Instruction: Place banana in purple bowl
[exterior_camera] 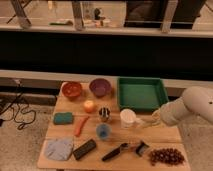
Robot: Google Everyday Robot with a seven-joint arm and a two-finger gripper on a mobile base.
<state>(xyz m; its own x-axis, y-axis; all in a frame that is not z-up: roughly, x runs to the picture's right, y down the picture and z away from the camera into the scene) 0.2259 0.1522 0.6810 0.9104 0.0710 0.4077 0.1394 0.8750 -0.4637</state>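
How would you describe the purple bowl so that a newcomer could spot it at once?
On the wooden table, away from the gripper by the white cup, two bowls stand at the far edge left of the green tray. The purple bowl is the one nearer the tray, violet, unlike the orange-red bowl beside it.
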